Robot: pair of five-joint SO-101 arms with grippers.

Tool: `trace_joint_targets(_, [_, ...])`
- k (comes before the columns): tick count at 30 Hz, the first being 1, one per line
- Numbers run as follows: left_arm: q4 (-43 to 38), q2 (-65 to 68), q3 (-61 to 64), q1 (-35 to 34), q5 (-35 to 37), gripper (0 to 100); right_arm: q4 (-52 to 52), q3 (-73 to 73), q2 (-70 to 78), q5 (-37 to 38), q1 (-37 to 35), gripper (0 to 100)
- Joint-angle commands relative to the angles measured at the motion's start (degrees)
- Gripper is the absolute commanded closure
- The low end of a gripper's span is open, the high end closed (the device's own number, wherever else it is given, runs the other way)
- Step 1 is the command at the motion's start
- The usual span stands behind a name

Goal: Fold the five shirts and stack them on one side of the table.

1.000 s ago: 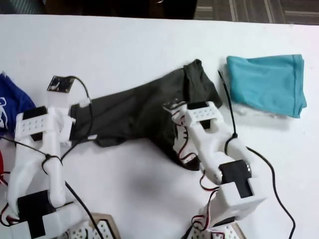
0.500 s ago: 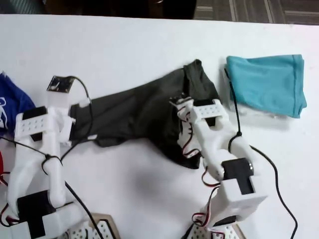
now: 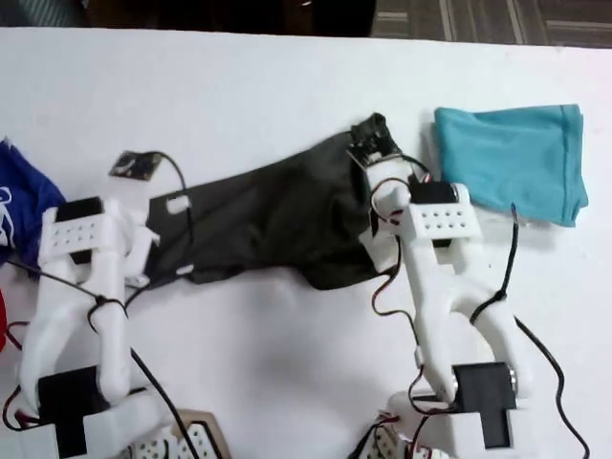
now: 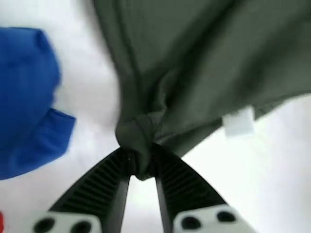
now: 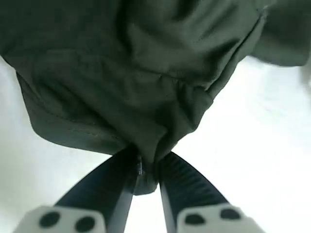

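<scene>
While looking down from the near edge: plain white table (image 3: pixel 239 86), bare in front. Just beyond, left gripper (image 4: pixel 142 162) pinched almost closed on a bunched end of the dark shirt (image 3: pixel 258 215), black fingers (image 4: pixel 97 187) kept apart only by the cloth. Right gripper (image 5: pixel 146 167) likewise clamped on a gathered fold at the shirt's other end, with a wad of fabric squeezed between the tips. Dark shirt itself strung across mid-table between the two grippers, rumpled and creased, with a small white tag (image 3: pixel 178 203) near the left end. At the table's left edge, blue shirt (image 3: pixel 19 206), crumpled, apart from the dark one; scrap of red (image 3: pixel 3 325) a little nearer along the same edge. Farther off to the right, teal shirt (image 3: pixel 512 163), folded into a rough rectangle, flat on the table, near the dark shirt's far end. Past the far edge, dark floor, then grey striped carpet (image 3: pixel 478 19) toward the right.
</scene>
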Motion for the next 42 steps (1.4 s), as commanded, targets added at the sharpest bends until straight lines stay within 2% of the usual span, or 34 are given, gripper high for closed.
trace_joint_targets(1, [4.22,-2.29,-2.24,1.49,0.44,98,-0.66,-1.76,-3.21,0.53,2.59,98.1])
trace_joint_targets(10, [5.63,-2.46,-2.59,1.32,0.44,98,-1.01,-2.29,-3.82,0.62,4.00,98.1])
trace_joint_targets(13, [6.42,-2.46,-6.11,1.32,0.70,98,-1.10,-4.92,-5.23,0.09,3.91,98.0])
trace_joint_targets(27, [27.43,-2.46,-45.67,1.23,0.88,98,-2.95,-20.92,-21.93,-2.81,4.26,98.0])
trace_joint_targets(31, [30.59,-2.81,-53.49,1.23,0.97,98,-2.77,-23.12,-27.47,-2.81,4.26,98.1])
trace_joint_targets(42, [30.59,-23.56,-52.70,1.32,0.88,98,-1.89,-24.09,-46.64,-2.81,4.26,98.1])
